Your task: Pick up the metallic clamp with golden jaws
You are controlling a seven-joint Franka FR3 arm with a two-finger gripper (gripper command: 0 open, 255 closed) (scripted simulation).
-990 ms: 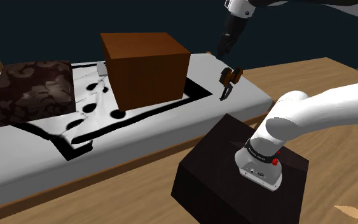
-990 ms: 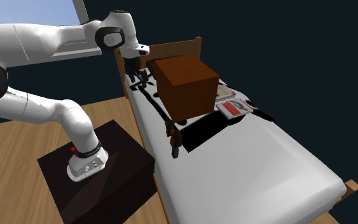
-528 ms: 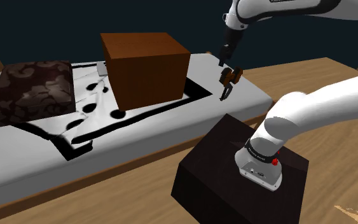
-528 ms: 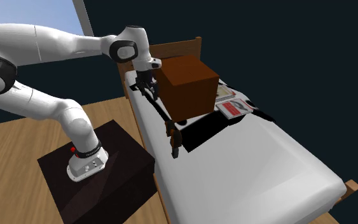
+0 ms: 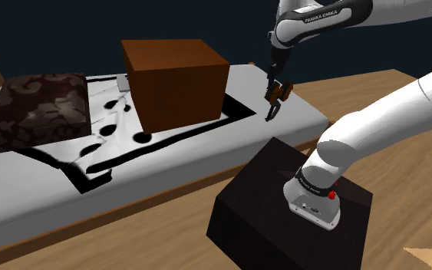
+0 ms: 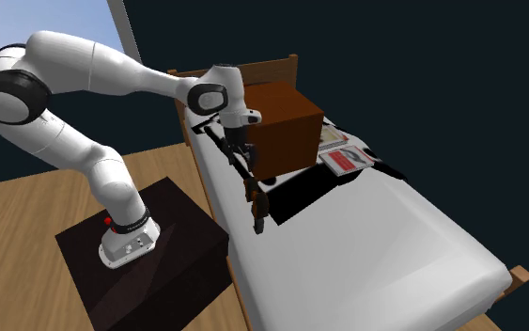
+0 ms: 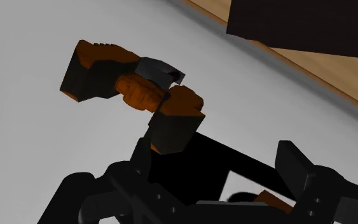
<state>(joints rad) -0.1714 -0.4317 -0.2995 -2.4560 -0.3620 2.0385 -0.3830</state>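
While fingers (image 7: 296, 167) gape, clamp (image 7: 139, 89) lies ahead.

"FRANKA EMIKA", dark lettering, along the white arm (image 5: 323, 14)

A brown box (image 5: 176, 80) stands on the white bed (image 6: 394, 244) near a dark patterned pillow (image 5: 41, 107).

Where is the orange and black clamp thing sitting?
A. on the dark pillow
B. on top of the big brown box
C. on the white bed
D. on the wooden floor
C: the clamp rests on the white bed near its edge, apart from the brown box.
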